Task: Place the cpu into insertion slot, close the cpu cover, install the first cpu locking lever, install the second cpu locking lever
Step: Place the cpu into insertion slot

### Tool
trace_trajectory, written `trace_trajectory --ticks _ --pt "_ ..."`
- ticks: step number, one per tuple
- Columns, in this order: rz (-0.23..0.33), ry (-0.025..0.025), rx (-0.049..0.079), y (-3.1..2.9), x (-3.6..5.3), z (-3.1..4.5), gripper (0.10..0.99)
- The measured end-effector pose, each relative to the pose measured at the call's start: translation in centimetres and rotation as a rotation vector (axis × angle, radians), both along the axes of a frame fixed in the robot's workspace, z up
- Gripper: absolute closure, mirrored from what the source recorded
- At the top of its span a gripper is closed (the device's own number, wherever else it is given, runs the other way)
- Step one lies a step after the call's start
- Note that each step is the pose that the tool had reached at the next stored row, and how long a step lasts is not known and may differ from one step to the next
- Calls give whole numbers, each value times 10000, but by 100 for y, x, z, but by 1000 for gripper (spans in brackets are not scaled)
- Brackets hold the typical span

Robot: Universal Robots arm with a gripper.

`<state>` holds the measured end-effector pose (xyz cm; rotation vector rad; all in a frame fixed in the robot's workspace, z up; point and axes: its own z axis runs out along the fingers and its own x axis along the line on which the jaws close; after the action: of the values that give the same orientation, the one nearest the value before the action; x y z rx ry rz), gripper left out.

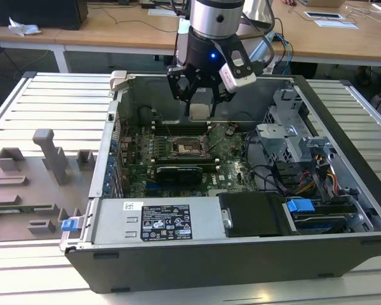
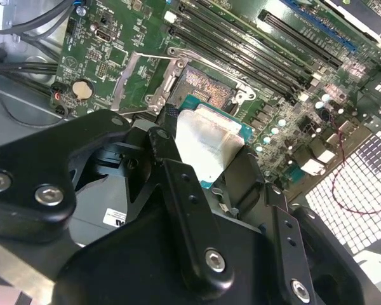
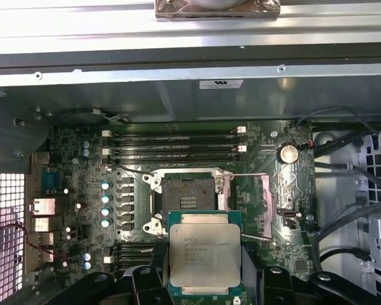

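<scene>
The cpu (image 3: 205,254) is clamped by its edges in the claw (image 1: 200,105), silver-grey top facing the first wrist view; it is held in the air over the motherboard (image 3: 76,159), not seated; the insertion slot (image 3: 189,194) lies uncovered, its dark centre exposed, just past the chip's edge in both wrist views; the cpu cover (image 3: 261,204) is swung back to one side of the slot; the memory slots (image 3: 174,143) run along the slot's other side. In the exterior view the claw hangs inside the open computer case (image 1: 178,254), above the slot; the case lies on the slatted desk (image 1: 51,101).
</scene>
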<state>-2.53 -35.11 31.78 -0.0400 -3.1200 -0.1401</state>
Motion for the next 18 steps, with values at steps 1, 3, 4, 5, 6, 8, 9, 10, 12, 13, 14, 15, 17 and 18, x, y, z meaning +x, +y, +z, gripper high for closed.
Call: trace_trajectory --ticks 1,3,4,5,6,8,9,10,12,13,14,15,17,18 --pt "1 0 1 0 0 -7 545" --pt "1 0 0 0 0 -22 545" --pt "0 1 0 0 0 -29 545" --pt "1 1 -1 0 0 -35 545" --pt "0 1 0 0 0 -42 545" --pt "1 0 -1 0 0 -62 545" --pt "0 0 -1 0 0 -72 545" --pt "0 1 0 0 0 -77 545" --pt "1 0 0 0 0 -92 545" --pt "0 0 -1 0 0 -100 545" --pt "1 0 0 0 0 -110 545" --pt "0 1 0 0 0 -116 545" --pt "0 1 0 0 0 -130 545" --pt "1 1 -1 0 0 -137 545"
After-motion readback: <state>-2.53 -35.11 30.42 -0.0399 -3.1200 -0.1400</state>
